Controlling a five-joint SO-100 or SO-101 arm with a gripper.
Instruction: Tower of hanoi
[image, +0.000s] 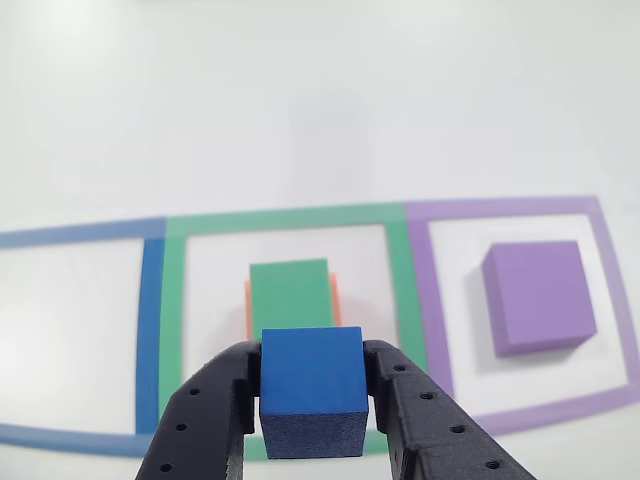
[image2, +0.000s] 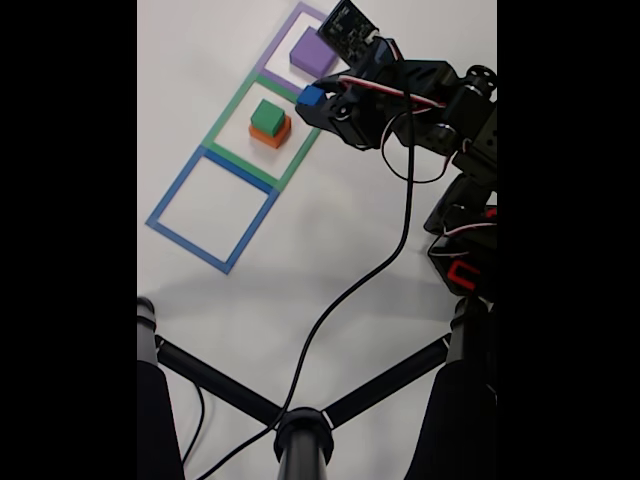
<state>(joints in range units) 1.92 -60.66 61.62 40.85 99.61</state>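
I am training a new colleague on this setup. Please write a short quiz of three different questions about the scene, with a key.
1. True or false: the gripper holds the blue cube between its fingers.
2. On which block does the green cube sit?
3. The purple cube lies in which square? A) blue B) green C) purple

Key: 1 true. 2 the orange block. 3 C, the purple square.

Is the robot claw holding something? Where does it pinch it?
Yes. The gripper holds the blue cube, its two fingers pressing the cube's left and right sides, as the other view shows.
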